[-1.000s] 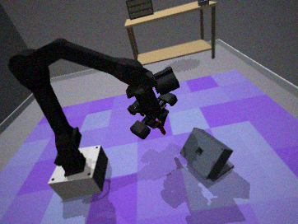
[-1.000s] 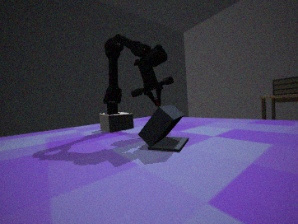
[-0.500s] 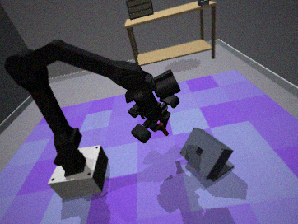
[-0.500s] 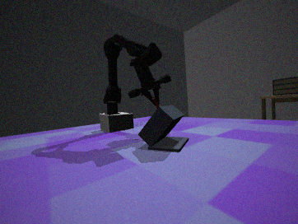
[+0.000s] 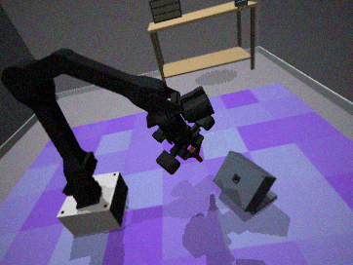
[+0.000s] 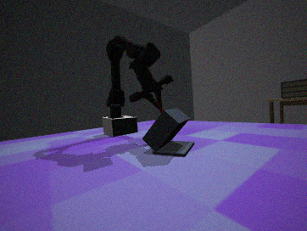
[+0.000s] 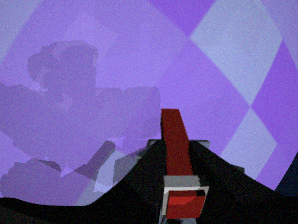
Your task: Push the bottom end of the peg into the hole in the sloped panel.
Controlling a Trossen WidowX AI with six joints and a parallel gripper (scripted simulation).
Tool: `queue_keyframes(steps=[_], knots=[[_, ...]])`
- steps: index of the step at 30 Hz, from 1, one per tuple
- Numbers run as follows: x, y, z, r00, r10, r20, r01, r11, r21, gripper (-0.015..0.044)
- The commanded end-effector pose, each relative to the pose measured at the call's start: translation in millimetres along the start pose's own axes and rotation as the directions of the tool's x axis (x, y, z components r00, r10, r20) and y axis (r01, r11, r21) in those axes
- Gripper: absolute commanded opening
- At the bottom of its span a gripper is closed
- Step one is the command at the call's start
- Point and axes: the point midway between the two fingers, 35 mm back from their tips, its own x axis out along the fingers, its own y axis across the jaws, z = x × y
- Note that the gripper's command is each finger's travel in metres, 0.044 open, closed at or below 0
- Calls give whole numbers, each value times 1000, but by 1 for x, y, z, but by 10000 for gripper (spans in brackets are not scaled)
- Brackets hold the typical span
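A red peg (image 5: 198,156) (image 6: 158,104) (image 7: 175,132) with flat sides is held in my gripper (image 5: 194,148) (image 6: 156,101) (image 7: 175,148), which is shut on it. The peg's free end sticks out beyond the fingertips, tilted down. The grey sloped panel (image 5: 250,176) (image 6: 164,131) stands on its base. Its hole (image 5: 236,178) is a small dark opening that looks square in the top view. There the peg is up and to the left of the hole, apart from the panel. In the exterior view the peg's end shows just above the panel's top edge; the hole is hidden.
The robot's white base block (image 5: 88,221) (image 6: 120,126) stands left of the panel. A wooden shelf (image 5: 207,63) is far at the back. The panel's flat base plate (image 6: 180,149) juts out at floor level. The arm's shadow lies across the tiles.
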Motion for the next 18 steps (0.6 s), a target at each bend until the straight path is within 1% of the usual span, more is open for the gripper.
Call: queue_keyframes(steps=[1, 18], knots=[[-1, 2, -3, 1000, -19, 2, 19, 1000, 4, 0], [-9, 8, -20, 996, -93, -15, 93, 995, 33, 0]])
